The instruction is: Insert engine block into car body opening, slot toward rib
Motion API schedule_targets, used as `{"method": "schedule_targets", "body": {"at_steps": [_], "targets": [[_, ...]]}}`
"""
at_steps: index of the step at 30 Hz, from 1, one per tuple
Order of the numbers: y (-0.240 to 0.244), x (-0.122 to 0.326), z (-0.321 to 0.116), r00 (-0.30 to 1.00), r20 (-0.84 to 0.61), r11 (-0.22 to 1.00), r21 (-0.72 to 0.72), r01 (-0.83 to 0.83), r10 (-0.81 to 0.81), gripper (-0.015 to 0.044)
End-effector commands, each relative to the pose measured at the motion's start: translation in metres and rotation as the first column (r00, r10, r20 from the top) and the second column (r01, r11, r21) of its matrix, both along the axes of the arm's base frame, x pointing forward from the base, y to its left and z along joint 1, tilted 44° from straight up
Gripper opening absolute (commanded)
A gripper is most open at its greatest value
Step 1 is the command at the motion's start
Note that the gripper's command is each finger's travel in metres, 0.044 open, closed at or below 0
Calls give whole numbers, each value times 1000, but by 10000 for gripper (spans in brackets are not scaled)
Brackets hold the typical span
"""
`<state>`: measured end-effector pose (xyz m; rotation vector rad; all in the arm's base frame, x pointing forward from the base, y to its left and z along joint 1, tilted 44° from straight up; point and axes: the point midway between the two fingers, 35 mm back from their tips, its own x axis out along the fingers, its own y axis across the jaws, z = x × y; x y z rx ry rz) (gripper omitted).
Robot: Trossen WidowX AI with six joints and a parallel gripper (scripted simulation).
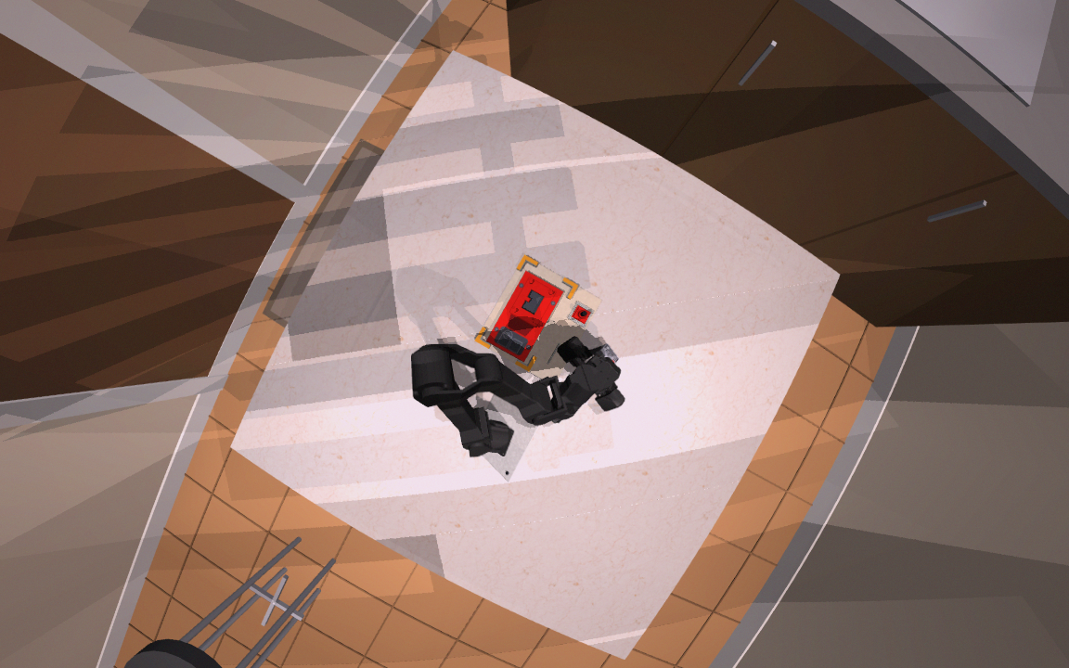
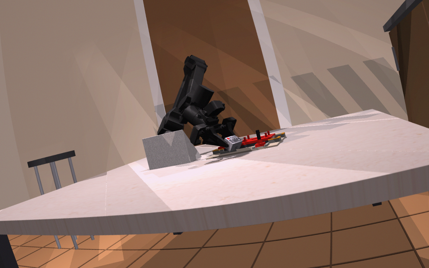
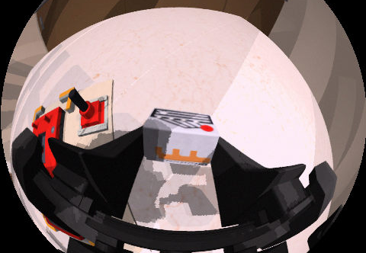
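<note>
My gripper (image 3: 179, 133) is shut on the engine block (image 1: 608, 353) (image 2: 233, 143) (image 3: 191, 143), a grey block with a striped top, a red dot and an orange pattern on one side. It is held low, outside the plate's edge, on the side where the peg stands; whether it touches the table I cannot tell. The slot side does not show clearly. The red car body (image 1: 549, 302) (image 2: 253, 141) (image 3: 54, 120) lies to the left in the wrist view. Its dark opening (image 1: 532, 301) shows from above, empty; the rib is too small to make out.
The car body lies on a cream plate (image 1: 561, 312) (image 3: 72, 132) with orange corner brackets. A black upright peg (image 2: 258, 134) (image 3: 78, 100) on a red base stands beside the body, between it and the held block. A grey block (image 2: 167, 151) stands by the arm's base.
</note>
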<state>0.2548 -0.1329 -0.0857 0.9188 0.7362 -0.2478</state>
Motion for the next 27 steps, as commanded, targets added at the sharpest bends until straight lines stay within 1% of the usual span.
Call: {"method": "schedule_targets", "body": {"at_steps": [1, 19, 27], "targets": [[5, -1, -6, 1000, -7, 1000, 5, 5, -5, 0], [20, 2, -22, 1000, -7, 1000, 7, 5, -5, 0], [16, 3, -18, 1000, 6, 1000, -6, 8, -8, 210]]}}
